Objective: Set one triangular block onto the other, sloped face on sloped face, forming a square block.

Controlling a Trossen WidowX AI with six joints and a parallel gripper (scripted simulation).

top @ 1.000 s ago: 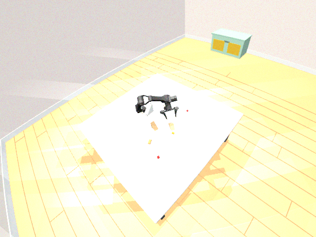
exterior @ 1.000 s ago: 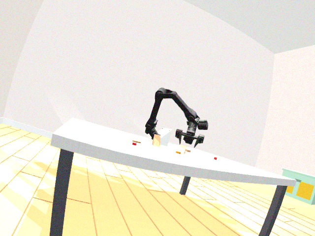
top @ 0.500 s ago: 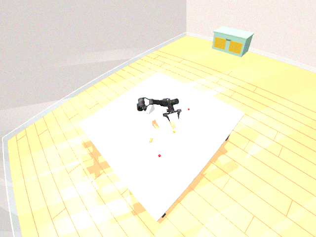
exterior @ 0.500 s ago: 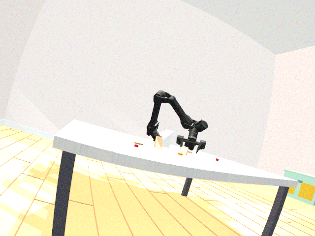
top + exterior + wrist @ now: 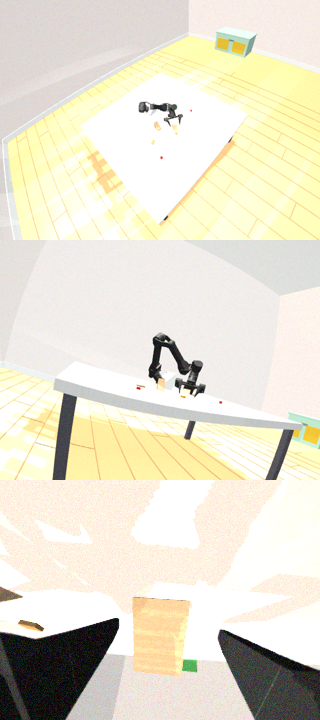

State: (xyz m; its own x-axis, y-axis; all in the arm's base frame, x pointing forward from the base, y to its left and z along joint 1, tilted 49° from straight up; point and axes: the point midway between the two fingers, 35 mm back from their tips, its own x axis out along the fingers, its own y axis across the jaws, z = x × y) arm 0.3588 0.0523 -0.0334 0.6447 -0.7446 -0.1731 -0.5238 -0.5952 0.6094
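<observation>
Two triangular blocks sit apart on the white table (image 5: 124,165). Top view: you've got the gripper (image 5: 173,120) wide open w/ nothing in it, fingers straddling the right wedge (image 5: 174,127); the left wedge (image 5: 157,125) lies just beside, not touching. A small yellow bit (image 5: 152,141) and a red cube (image 5: 161,157) lie nearer the cam, a red dot (image 5: 191,110) lies off to the right.

Exterior view: your gripper (image 5: 189,391) hangs low over the table (image 5: 103,392), jaws spread around the right wedge (image 5: 186,390). The left wedge (image 5: 161,384) stands by the arm base.

Wrist view: the right wedge (image 5: 161,635) sits centred btwn both dark fingers, gaps on each side, no contact.
</observation>
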